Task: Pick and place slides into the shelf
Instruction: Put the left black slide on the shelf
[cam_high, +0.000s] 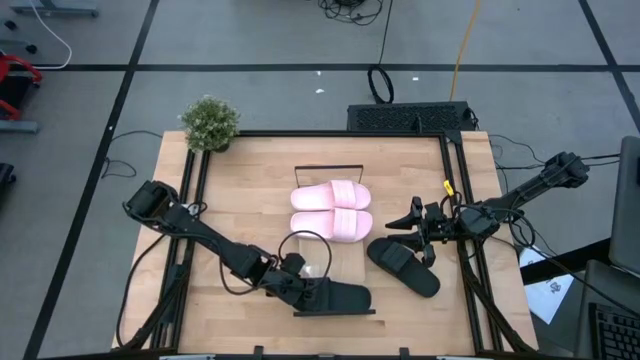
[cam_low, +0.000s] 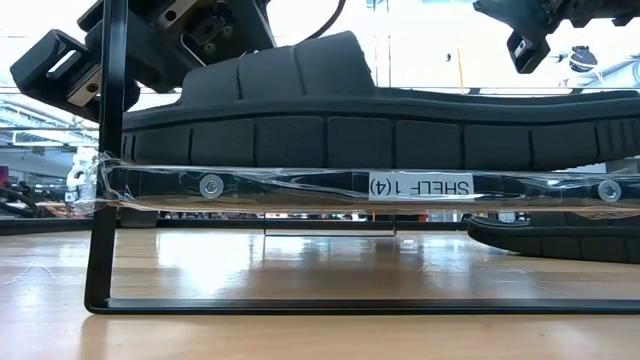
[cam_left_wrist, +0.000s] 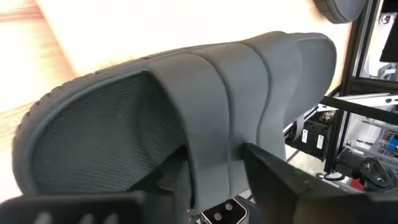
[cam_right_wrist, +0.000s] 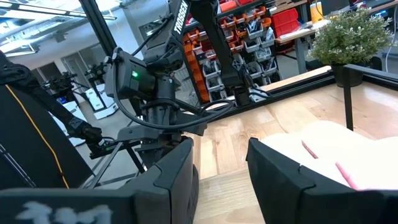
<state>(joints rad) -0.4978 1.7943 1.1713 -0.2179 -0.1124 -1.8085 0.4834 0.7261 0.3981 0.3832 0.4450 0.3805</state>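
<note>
Two pale pink slides (cam_high: 331, 210) lie side by side on the middle of the shelf (cam_high: 330, 178). One black slide (cam_high: 340, 297) lies across the shelf's near end, its sole flat on the board (cam_low: 300, 185). My left gripper (cam_high: 298, 288) is at that slide's left part, fingers around its strap side. The second black slide (cam_high: 403, 265) lies on the table right of the shelf. My right gripper (cam_high: 413, 226) hovers open just beyond it, touching nothing; its wrist view shows the pink slides (cam_right_wrist: 348, 155) ahead. My left gripper has the black slide's strap (cam_left_wrist: 211, 143) between its fingers, near where the strap joins the sole. One finger (cam_left_wrist: 286, 180) stands against the outer face of the strap, the other (cam_left_wrist: 74, 208) at its heel-side opening. It comes slanting from the table's left. The slide's sole (cam_low: 400, 140) rests on the shelf.
A small potted plant (cam_high: 210, 122) stands at the table's far left corner. The shelf's black end bar (cam_low: 105, 200) rises in front of the low camera. Black frame rails run along both table sides. Bare tabletop lies left of the shelf.
</note>
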